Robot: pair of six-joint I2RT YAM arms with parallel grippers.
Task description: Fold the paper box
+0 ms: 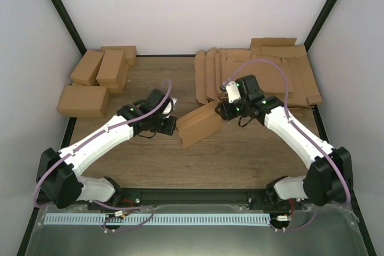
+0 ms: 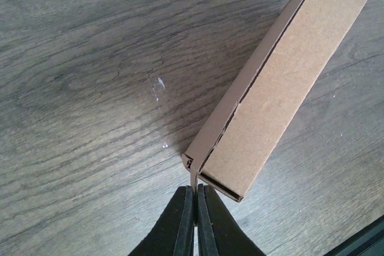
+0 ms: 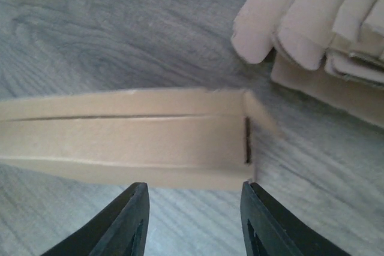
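Though the wooden table (image 1: 240,160) carries flat blanks (image 1: 264,70) far right and folded cartons (image 1: 96,82) far left, the paper box (image 1: 201,125) stands on edge mid-table, between the arms. Left gripper (image 2: 195,189) pinched tight on its corner flap. Right gripper (image 3: 193,187) jaws parted, just short of the box, holding nothing.

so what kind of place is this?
Likely a lab robot cell: white enclosure walls with a black frame, a wood-grain table, stacked flat brown cardboard blanks and finished folded brown cartons.
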